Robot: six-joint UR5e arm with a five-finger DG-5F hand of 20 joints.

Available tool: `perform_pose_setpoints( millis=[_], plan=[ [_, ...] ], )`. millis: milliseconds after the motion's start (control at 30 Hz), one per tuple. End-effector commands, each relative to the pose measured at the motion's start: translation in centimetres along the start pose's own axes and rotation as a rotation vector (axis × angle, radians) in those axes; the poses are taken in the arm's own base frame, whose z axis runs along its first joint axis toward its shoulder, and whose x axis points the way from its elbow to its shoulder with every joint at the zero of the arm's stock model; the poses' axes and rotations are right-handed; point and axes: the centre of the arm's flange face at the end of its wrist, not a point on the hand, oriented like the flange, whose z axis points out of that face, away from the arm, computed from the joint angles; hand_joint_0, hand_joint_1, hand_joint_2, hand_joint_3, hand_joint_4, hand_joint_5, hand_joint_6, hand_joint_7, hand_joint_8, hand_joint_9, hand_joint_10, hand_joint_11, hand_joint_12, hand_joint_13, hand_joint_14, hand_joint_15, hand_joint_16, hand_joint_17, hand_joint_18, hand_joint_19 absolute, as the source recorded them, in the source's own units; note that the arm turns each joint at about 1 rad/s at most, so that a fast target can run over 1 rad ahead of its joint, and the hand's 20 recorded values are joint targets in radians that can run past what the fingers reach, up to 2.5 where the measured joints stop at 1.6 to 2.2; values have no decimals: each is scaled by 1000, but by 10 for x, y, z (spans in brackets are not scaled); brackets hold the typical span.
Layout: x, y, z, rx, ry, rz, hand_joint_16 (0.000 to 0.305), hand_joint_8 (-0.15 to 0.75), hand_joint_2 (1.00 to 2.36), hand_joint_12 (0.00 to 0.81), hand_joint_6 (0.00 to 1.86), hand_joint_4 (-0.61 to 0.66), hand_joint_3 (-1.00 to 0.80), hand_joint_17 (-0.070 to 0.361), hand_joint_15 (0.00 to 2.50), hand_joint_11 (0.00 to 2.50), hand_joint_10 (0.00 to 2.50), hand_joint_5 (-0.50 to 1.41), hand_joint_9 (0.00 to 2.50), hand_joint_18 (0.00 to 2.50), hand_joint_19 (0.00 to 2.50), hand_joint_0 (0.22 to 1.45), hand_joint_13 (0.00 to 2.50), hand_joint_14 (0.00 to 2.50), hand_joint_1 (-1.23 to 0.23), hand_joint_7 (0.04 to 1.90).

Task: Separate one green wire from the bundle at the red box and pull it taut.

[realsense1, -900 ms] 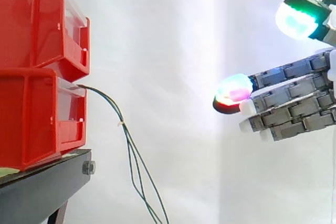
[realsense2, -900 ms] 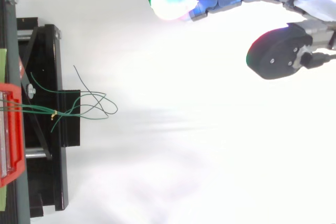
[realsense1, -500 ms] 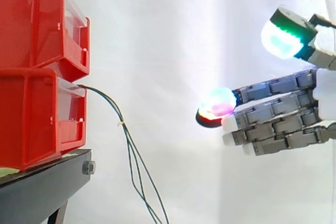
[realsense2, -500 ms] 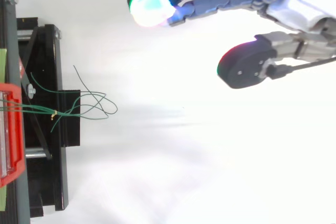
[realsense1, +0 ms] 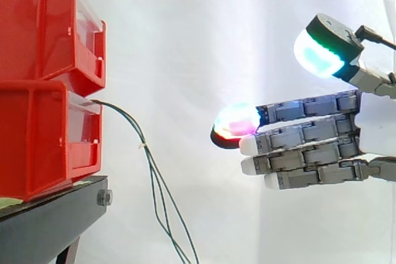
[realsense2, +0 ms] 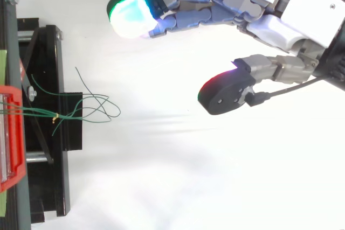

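Robot hand [realsense1: 371, 131] advanced toward green wires [realsense1: 143, 143] — fingers [realsense1: 297, 151] straight, thumb raised.

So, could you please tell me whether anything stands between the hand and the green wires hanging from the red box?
Nothing visible does. In the side view the open hand points straight fingers at the thin green wires hanging from the lower red plastic box, with only bare white curtain behind the gap between them.
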Motion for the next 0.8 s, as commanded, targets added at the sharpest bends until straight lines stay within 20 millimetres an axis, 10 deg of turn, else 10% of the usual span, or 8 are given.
perform_pose_setpoints(
  millis=[0,133,167,567,767],
  plan=[
    [2,0,0,-5,-12,0,60,258,1000,384,501,202,-500,136,25,114,3,-235,501,207,120,443,287,0,-623,688],
    [13,-13,3,-12,-8,-1,59,261,1000,383,501,208,-500,134,28,123,3,-228,535,216,118,448,296,0,-620,688],
    [32,-50,19,14,9,86,59,263,1000,383,501,208,-500,134,29,123,3,-227,536,219,124,448,298,0,-621,688],
    [47,-52,31,42,33,67,57,268,1000,382,502,224,-500,129,41,140,4,-211,594,256,147,463,339,0,-605,701],
    [57,-84,43,14,25,83,57,263,1000,379,502,241,-500,128,45,153,4,-198,636,281,152,468,364,1,-601,710]
  ],
)
